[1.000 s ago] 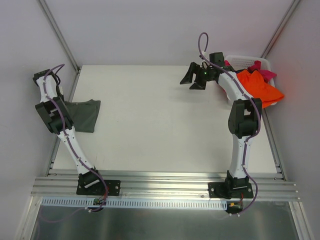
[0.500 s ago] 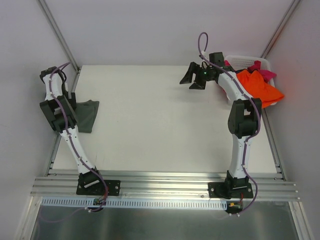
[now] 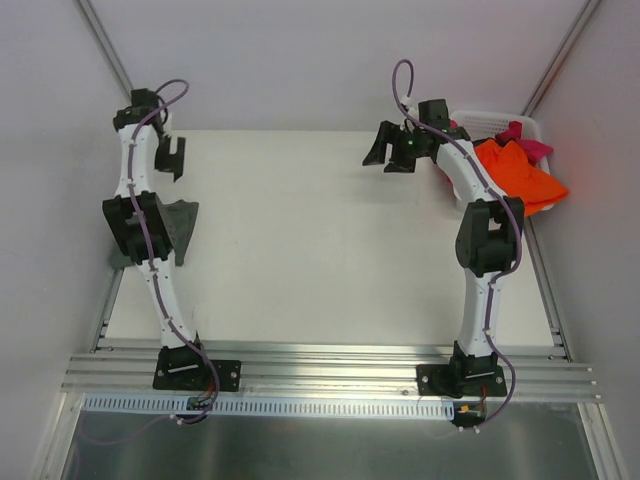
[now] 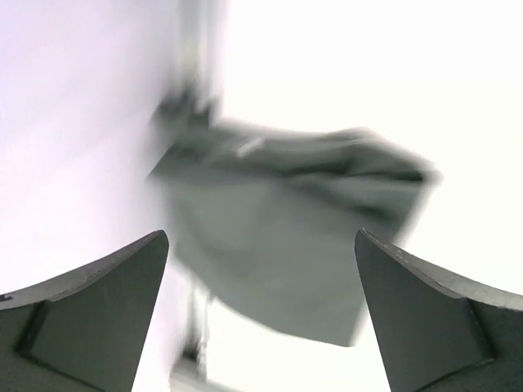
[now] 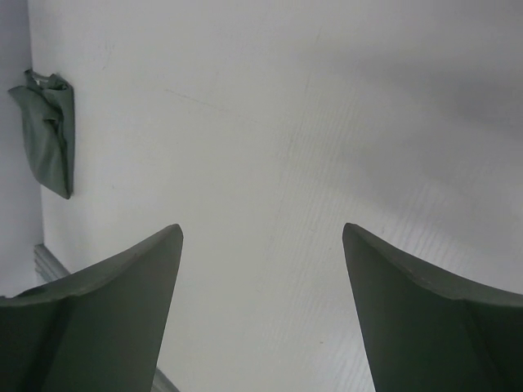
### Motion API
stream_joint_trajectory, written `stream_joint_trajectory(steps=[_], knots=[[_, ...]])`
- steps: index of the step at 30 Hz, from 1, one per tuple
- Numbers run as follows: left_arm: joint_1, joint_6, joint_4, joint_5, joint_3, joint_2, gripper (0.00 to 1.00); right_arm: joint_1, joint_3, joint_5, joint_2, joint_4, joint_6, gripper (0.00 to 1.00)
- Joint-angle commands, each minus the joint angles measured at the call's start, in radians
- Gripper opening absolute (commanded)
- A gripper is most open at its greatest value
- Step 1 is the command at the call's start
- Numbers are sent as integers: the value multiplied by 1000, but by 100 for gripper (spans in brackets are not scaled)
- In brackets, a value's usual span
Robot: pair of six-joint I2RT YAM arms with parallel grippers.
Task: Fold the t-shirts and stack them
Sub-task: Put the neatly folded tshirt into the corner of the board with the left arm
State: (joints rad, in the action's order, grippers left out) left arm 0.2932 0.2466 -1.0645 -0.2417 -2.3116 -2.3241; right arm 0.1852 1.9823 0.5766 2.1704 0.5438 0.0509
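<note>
1. Your left gripper (image 3: 172,158) hangs over the far-left corner of the table (image 3: 300,250). Its jaws are spread wide and hold nothing. Its wrist view, which is blurred, looks down between both fingers at the cloth below.
2. The dark grey-olive t-shirt (image 3: 182,228) lies folded against the table's left edge, about midway along it, and the left arm's elbow hides part of it. I judge it is placed there as the base of the stack, clear of the working middle.
3. Your right gripper (image 3: 388,158) hovers over the far edge, just beside the white laundry basket (image 3: 480,116). Its jaws are spread and empty, and it seems parked there ready to reach for the next shirt.
4. The orange t-shirt (image 3: 520,172) spills over the basket's near rim at the far-right corner. The magenta-pink t-shirt (image 3: 530,140) sits behind it. Neither is folded yet.
5. Compared with 1 second earlier:
   - The left gripper was low at the grey-olive shirt, pinched shut. It has since let go, risen and swung toward the far corner.
   - The shirt stays in the same place.
   - The right arm has barely shifted.
</note>
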Motion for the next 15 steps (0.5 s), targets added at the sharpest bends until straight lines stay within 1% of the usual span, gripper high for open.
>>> stream_joint_trajectory(steps=[1, 2, 3, 4, 5, 6, 7, 8, 9, 10, 11, 12, 13, 15], knots=[[-166, 16, 92, 183, -71, 170, 99, 13, 76, -113, -76, 48, -124, 84], [-183, -7, 115, 223, -74, 180, 99, 13, 81, -132, -84, 56, -146, 84], [-204, -36, 126, 301, -84, 190, 99, 13, 79, -168, -95, 62, -179, 84], [-230, -111, 139, 333, -95, 190, 99, 14, 79, -187, -113, 77, -207, 84], [-244, -153, 168, 366, -112, 193, 99, 13, 79, -208, -127, 84, -233, 84], [-253, -193, 191, 408, -117, 196, 99, 8, 73, -266, -141, 84, -281, 84], [-267, -290, 214, 477, -118, 200, 99, 4, 69, -305, -171, 70, -293, 84], [-270, -334, 242, 517, -118, 204, 99, -6, 63, -337, -184, 59, -298, 85], [-273, -381, 309, 550, -111, 210, 99, -29, 67, -374, -193, 53, -305, 85], [-284, -459, 337, 583, -115, 207, 99, -39, 91, -389, -205, 50, -310, 85], [-290, -467, 357, 581, -152, 201, 99, -58, 107, -405, -205, 54, -318, 86], [-324, -451, 365, 570, -179, 186, 99, -65, 130, -431, -204, 65, -322, 86], [-359, -402, 376, 562, -202, 180, 99, -75, 150, -441, -211, 83, -316, 86], [-381, -386, 409, 593, -227, 184, 99, -104, 179, -442, -231, 77, -319, 89]])
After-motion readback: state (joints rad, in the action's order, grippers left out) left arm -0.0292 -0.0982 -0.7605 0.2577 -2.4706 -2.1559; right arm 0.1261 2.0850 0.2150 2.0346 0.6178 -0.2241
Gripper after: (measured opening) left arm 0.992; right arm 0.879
